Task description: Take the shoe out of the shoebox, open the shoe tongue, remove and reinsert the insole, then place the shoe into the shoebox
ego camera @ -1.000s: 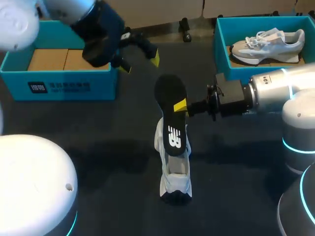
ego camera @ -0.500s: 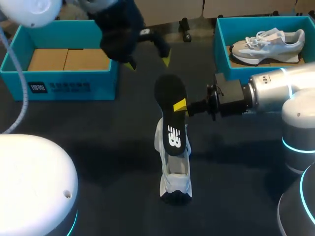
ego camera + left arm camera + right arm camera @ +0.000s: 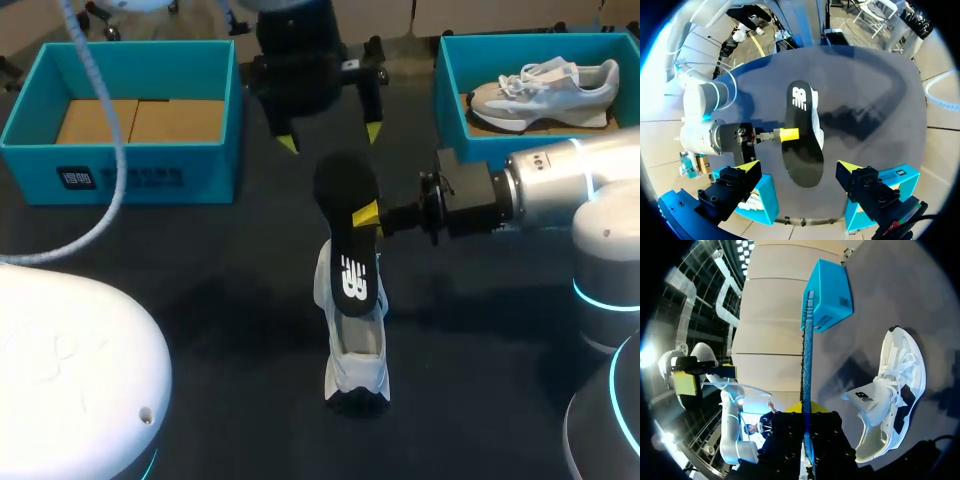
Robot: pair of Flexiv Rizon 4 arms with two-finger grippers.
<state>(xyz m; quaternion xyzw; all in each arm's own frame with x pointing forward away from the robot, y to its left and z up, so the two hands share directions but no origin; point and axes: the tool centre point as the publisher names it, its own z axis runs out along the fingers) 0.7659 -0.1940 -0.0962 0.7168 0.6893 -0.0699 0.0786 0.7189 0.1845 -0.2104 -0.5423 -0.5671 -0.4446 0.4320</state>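
The right gripper (image 3: 368, 215) comes in from the right side and is clamped on the black insole (image 3: 345, 230) about halfway along its length, one yellow tip showing on the upper face; in the right wrist view the insole runs edge-on between the two fingers. The insole hangs over the middle of the dark table (image 3: 200, 290), its broad end toward the far side and its printed end over the white shoe (image 3: 352, 335); whether that end touches the shoe cannot be told. The shoe rests on its sole on the table, heel toward the near edge, and its tongue (image 3: 867, 395) is pulled up away from the opening. The left gripper (image 3: 330, 138) hangs just beyond the far end of the insole with its fingers spread wide, nothing between them. The left shoebox (image 3: 120, 175) stands at the far left, brown cardboard on its floor. The right shoebox (image 3: 450, 90) stands at the far right and holds a second shoe (image 3: 545, 90), lying with its toe to the left.
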